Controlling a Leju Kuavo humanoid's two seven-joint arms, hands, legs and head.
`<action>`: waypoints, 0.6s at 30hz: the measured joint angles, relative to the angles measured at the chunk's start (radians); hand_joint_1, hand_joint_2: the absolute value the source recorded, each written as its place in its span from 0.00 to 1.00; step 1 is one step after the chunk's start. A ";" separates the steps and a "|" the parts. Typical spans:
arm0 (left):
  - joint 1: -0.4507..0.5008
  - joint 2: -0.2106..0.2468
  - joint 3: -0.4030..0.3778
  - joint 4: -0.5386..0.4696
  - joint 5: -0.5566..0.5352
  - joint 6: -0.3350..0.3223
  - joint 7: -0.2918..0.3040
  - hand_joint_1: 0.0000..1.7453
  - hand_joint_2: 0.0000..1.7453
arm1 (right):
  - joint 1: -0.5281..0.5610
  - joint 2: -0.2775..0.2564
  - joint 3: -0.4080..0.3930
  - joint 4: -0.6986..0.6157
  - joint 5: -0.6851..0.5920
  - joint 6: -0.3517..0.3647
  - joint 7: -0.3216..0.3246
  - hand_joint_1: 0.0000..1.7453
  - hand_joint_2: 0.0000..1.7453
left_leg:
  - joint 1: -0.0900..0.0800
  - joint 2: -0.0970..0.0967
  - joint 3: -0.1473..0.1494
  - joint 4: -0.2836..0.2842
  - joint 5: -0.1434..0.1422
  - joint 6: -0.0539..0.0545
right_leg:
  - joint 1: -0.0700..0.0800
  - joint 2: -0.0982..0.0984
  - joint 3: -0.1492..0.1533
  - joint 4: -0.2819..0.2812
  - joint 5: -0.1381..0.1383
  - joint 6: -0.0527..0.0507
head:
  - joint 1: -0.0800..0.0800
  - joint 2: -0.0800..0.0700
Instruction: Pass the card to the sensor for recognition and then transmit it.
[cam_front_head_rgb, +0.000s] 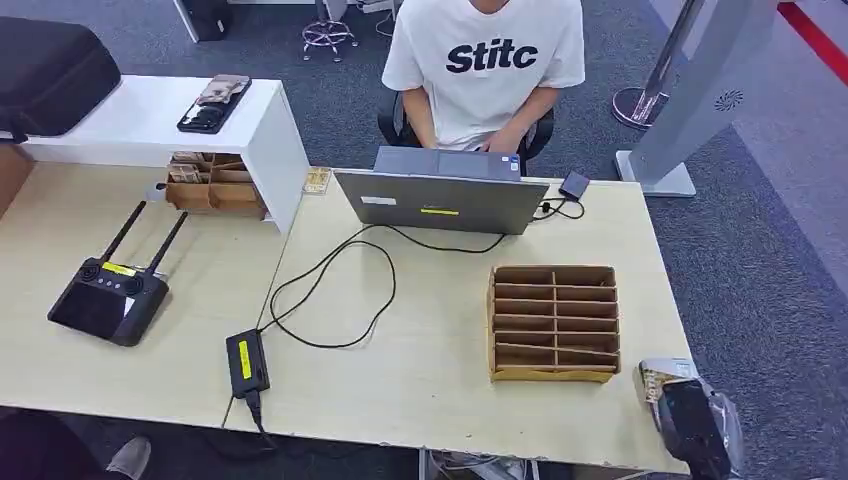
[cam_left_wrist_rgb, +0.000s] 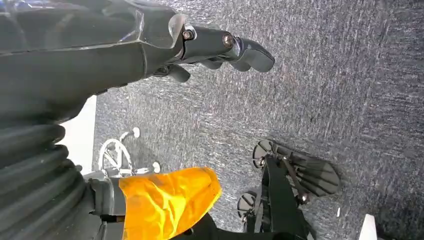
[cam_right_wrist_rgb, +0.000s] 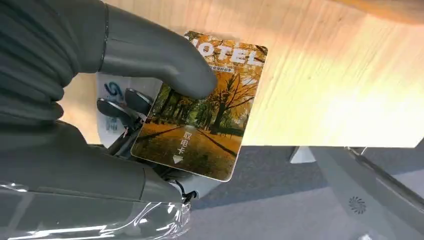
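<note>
My right hand (cam_front_head_rgb: 692, 424) hovers at the table's near right corner, just right of the cardboard organizer (cam_front_head_rgb: 554, 322). It holds a hotel card (cam_right_wrist_rgb: 210, 125) printed with autumn trees, my thumb (cam_right_wrist_rgb: 160, 57) pressing it against the fingers beneath. In the head view the card (cam_front_head_rgb: 662, 378) shows as a patterned edge above the hand. A small black device (cam_front_head_rgb: 574, 185) on a cable lies beside the laptop (cam_front_head_rgb: 440, 200) at the far side. My left hand (cam_left_wrist_rgb: 165, 50) hangs over the carpet, fingers apart, holding nothing.
A person in a white T-shirt (cam_front_head_rgb: 485, 60) sits behind the laptop. A black power brick (cam_front_head_rgb: 247, 362) and looping cable (cam_front_head_rgb: 330, 290) lie mid-table. A black controller with antennas (cam_front_head_rgb: 108, 298) sits left. A grey stand (cam_front_head_rgb: 700, 90) rises beyond the table's right end.
</note>
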 joint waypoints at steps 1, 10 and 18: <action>0.000 0.001 0.000 0.000 0.000 0.000 0.000 0.00 1.00 | -0.002 -0.003 -0.005 0.003 -0.005 -0.002 -0.001 0.99 1.00 | 0.000 0.000 0.000 0.000 0.000 0.000 | 0.000 0.000 0.000 0.000 0.000 0.000 | 0.000 0.000; 0.000 0.006 0.000 0.001 0.000 0.003 0.000 0.00 1.00 | -0.011 -0.028 -0.054 -0.015 -0.033 -0.008 -0.012 0.98 1.00 | 0.000 0.000 0.000 0.000 0.000 0.000 | 0.000 0.000 0.000 0.000 0.000 0.000 | 0.000 0.000; 0.000 0.006 0.000 0.001 0.000 0.005 0.000 0.00 1.00 | -0.011 -0.031 -0.071 -0.032 -0.022 0.006 -0.011 0.99 1.00 | 0.000 0.000 0.000 0.000 0.000 0.000 | 0.000 0.000 0.000 0.000 0.000 0.000 | 0.000 0.000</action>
